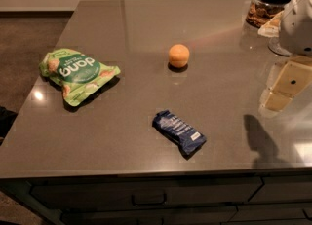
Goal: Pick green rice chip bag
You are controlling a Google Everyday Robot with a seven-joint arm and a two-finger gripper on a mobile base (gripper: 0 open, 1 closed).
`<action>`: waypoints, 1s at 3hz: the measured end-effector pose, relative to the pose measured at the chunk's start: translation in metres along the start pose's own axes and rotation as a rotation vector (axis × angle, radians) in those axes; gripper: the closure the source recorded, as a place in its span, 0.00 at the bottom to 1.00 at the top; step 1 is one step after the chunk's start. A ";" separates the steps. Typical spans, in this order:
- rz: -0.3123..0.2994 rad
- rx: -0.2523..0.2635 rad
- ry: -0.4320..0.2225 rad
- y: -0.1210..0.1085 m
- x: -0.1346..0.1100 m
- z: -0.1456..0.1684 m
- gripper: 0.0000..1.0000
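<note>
Nearest the camera, below the front edge of the bench (146,163), dark drawer fronts (146,195) run across, one with a slim handle. On the grey, glossy top just behind that edge lies a dark blue wrapped bar (179,131), set at a slant with its right end closer to the front. To the right of it a dark shadow (259,143) falls on the surface.

A little farther back, at the right border, the end effector (285,90) reaches in – beige, pale parts under a white housing, high over the bench. It is wide open. It is well apart from every loose item on the top.

The green rice chip bag (78,75) lies flat near the left edge of the bench, on the opposite side from the end effector. It is a crinkly light-green pouch with a dark green oval carrying white letters and pictures of tan round chips, and a bright glare spot sits on the surface just beside its lower left corner.

Farther back, about midway across, sits a round orange fruit (179,55), apart from the bag and the bar alike. At the far right corner stands a glass jar (267,6) with a black lid – brown contents show through it. Beyond the bench's left side is brown carpet (29,29).
</note>
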State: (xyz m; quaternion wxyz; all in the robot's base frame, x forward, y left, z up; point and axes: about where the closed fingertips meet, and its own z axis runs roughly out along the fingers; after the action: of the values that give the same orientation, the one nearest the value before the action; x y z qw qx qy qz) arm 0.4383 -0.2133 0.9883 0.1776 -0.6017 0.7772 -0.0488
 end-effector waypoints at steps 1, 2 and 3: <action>0.001 -0.004 -0.014 -0.001 -0.005 0.002 0.00; 0.009 -0.030 -0.081 -0.003 -0.032 0.016 0.00; 0.047 -0.051 -0.180 -0.008 -0.079 0.039 0.00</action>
State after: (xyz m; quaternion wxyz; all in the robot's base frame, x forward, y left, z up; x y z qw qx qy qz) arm 0.4754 -0.1350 0.9714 0.2327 -0.5894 0.7730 0.0295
